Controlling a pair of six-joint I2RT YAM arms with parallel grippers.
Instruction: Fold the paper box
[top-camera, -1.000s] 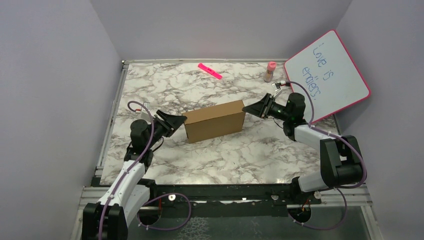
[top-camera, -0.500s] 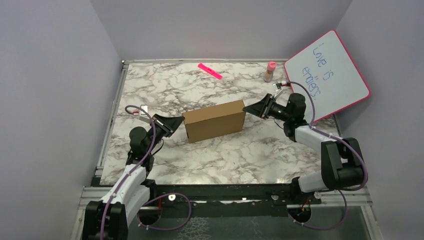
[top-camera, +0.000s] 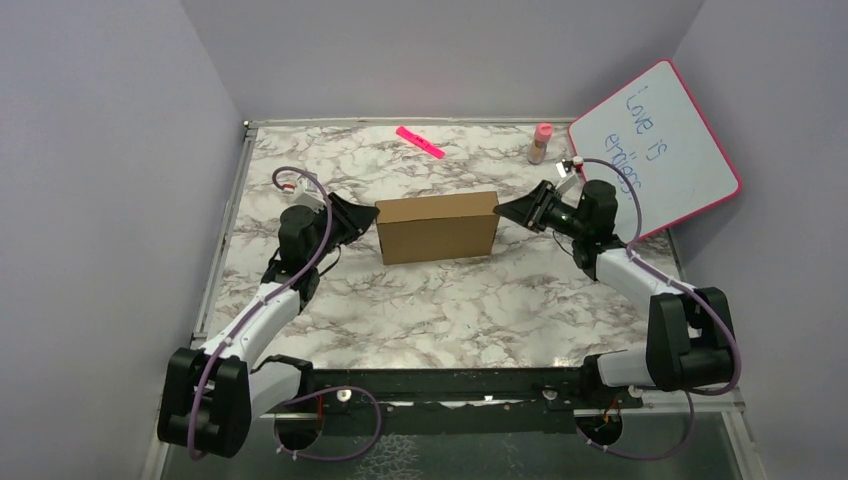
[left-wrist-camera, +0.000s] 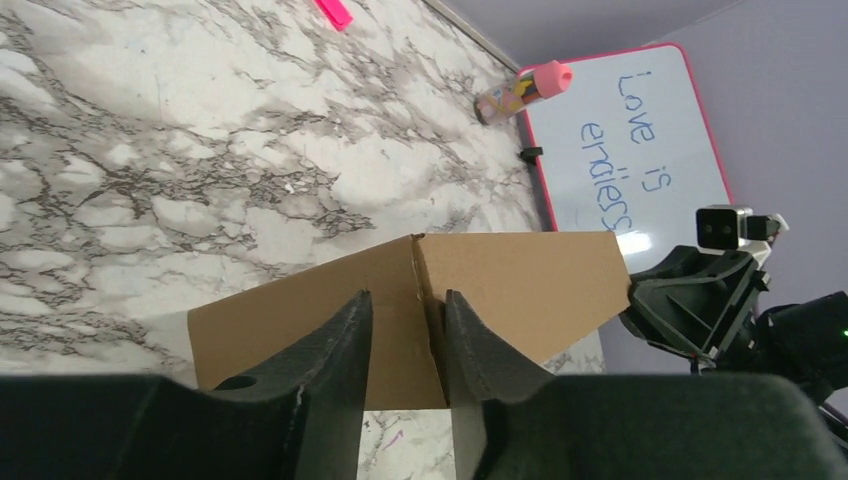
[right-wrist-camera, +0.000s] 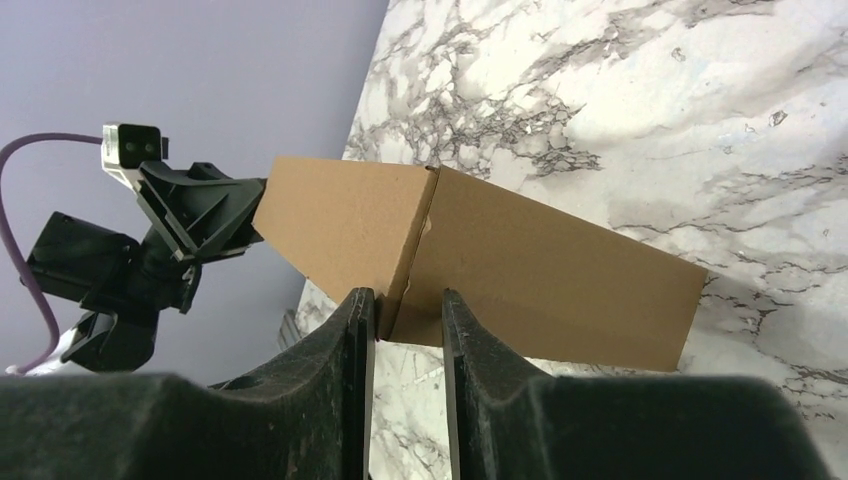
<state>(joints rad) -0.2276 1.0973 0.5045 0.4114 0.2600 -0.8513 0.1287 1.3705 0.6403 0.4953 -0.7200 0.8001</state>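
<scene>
- The box sits closed up near the middle of the table, its long sides parallel to the near edge.
- The left gripper meets its left end, the right gripper its right. Each has its fingers slightly apart astride a corner edge; pinching or not, I can't tell.
- I'd press both ends inward evenly, so the box doesn't twist or skid.

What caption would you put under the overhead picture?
Left hand and right hand bracket the folded paper box on a marble table.
</scene>
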